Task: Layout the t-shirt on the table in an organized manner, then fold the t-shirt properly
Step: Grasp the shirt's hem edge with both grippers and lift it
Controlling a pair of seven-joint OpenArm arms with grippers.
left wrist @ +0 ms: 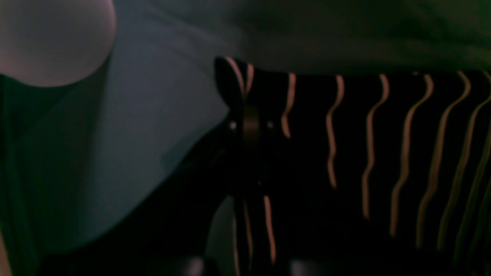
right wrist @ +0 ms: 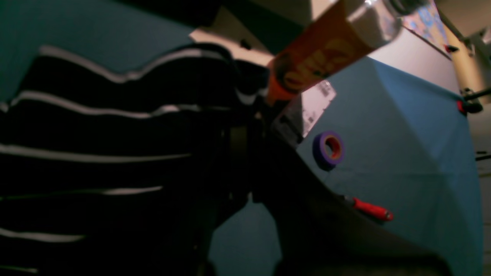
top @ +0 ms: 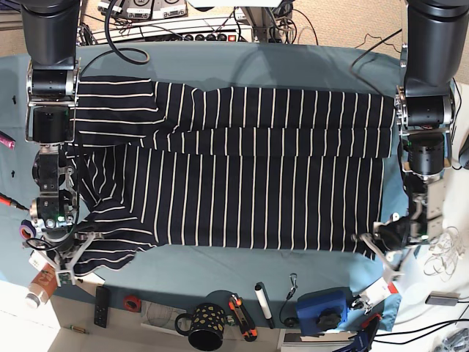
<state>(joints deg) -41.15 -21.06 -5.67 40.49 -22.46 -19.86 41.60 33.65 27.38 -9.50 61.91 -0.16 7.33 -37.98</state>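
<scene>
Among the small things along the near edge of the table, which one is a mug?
The black mug with yellow dots and a handle on its left. The white marker and orange-black tool beside it lie flat.

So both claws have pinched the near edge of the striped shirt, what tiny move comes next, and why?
Probably lift both corners slightly together. The left gripper and right gripper are shut on the t-shirt at its near corners, and the far strip is already folded over on the table.

I see dark navy soft t-shirt (top: pixel 249 176), thin white stripes | teal-blue cloth table (top: pixel 242 59) | near edge: black mug (top: pixel 205 326), yellow dots
</scene>
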